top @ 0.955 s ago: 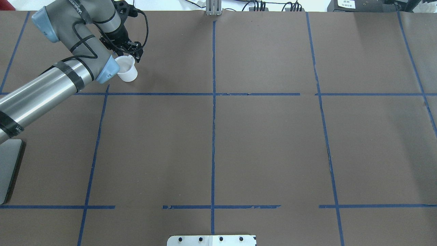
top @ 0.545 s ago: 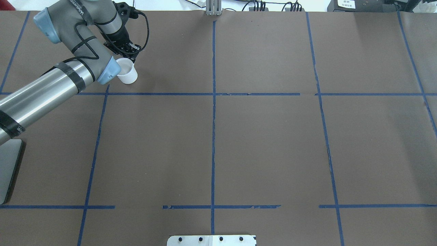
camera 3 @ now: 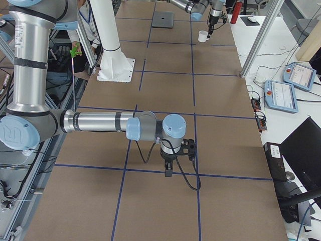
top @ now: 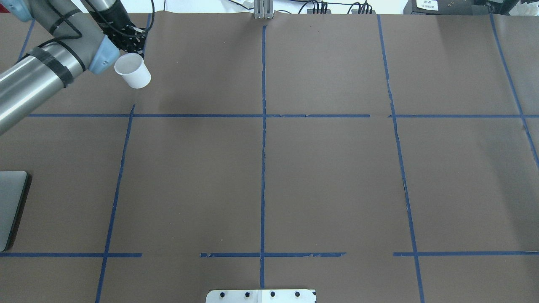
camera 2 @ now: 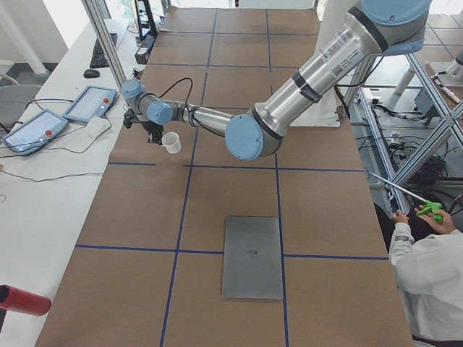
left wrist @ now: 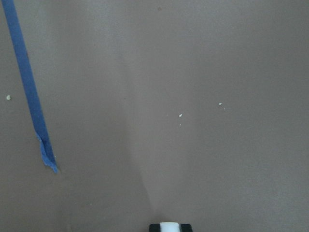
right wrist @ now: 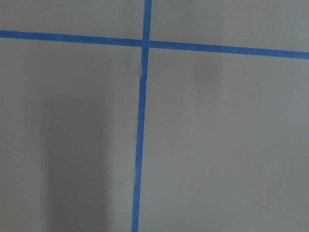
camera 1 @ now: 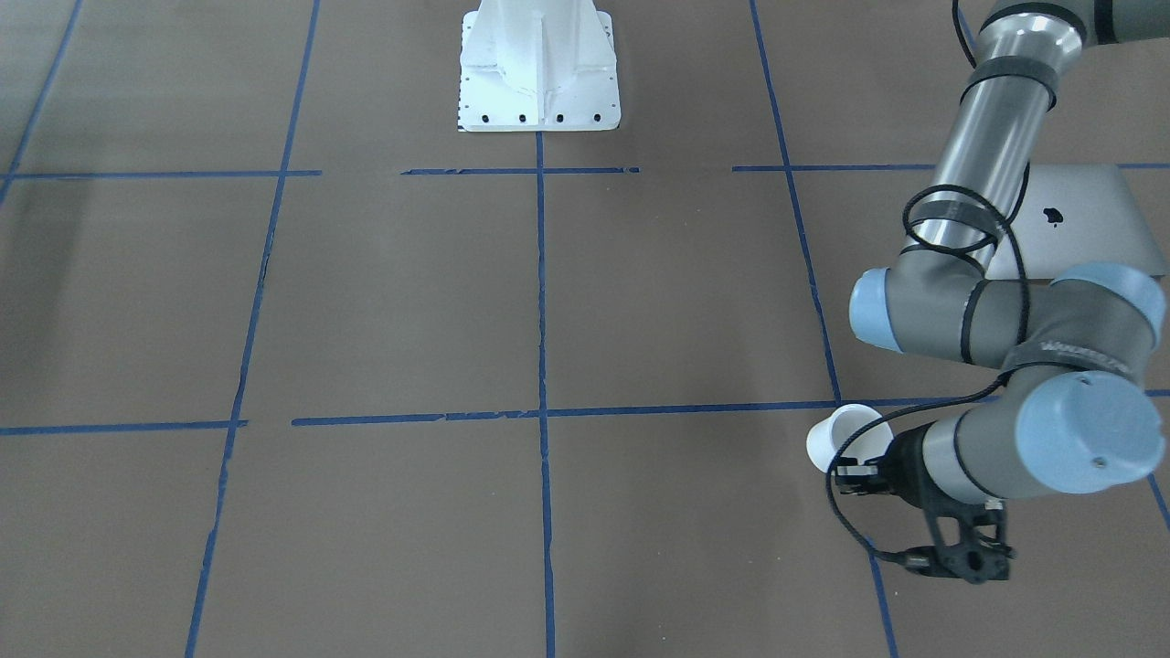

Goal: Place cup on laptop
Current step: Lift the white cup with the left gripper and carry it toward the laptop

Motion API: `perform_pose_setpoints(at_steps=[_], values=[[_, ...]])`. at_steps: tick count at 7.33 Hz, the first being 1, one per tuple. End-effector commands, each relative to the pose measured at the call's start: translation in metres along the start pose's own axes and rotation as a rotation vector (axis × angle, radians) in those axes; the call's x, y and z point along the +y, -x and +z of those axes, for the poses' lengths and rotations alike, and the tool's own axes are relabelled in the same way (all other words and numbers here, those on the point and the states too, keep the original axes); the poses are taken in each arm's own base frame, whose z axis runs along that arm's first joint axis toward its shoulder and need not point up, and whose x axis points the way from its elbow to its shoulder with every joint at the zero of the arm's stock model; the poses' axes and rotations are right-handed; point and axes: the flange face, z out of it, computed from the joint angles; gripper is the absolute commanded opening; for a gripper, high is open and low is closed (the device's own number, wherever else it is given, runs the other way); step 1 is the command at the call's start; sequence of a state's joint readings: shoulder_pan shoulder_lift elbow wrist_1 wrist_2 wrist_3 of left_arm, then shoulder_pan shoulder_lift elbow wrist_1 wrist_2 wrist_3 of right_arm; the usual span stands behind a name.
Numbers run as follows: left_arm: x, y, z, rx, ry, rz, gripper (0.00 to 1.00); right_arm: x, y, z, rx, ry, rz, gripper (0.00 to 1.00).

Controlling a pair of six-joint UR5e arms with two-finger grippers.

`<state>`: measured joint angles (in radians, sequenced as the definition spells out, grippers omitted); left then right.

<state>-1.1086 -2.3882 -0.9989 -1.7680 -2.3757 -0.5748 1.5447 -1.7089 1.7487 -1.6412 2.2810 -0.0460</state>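
The small white cup (top: 132, 70) hangs tilted above the brown table at its far left, held at the rim by my left gripper (top: 126, 46), which is shut on it. It also shows in the front-facing view (camera 1: 845, 437) and the left side view (camera 2: 171, 142). A white piece of it sits between the fingertips in the left wrist view (left wrist: 168, 227). The silver-grey laptop (camera 1: 1079, 219) lies flat and closed nearer my base, at the table's left edge (top: 10, 206). My right gripper (camera 3: 168, 168) shows only in the right side view, low over the table; I cannot tell its state.
The white robot base (camera 1: 539, 73) stands at the table's middle near edge. Blue tape lines (top: 263, 126) grid the brown surface. Teach pendants (camera 2: 87, 105) lie on the side bench. A person (camera 2: 427, 267) sits beside the table.
My left gripper has lifted the cup off the table and carried it left and further away in the overhead view. The cup now hangs tilted.
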Motion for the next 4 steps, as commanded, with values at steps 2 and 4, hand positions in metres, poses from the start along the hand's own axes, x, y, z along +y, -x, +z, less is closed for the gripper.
perform_pose_setpoints(at_steps=[2, 4], values=[[0.073, 0.101, -0.072, -0.009, -0.066, -0.032, 0.00, 0.000, 0.000, 0.000, 0.001, 0.000, 0.000, 1.00], [0.150, 0.162, -0.090, -0.052, -0.027, 0.059, 0.00, 0.000, 0.000, 0.000, 0.000, 0.000, 0.000, 1.00]])
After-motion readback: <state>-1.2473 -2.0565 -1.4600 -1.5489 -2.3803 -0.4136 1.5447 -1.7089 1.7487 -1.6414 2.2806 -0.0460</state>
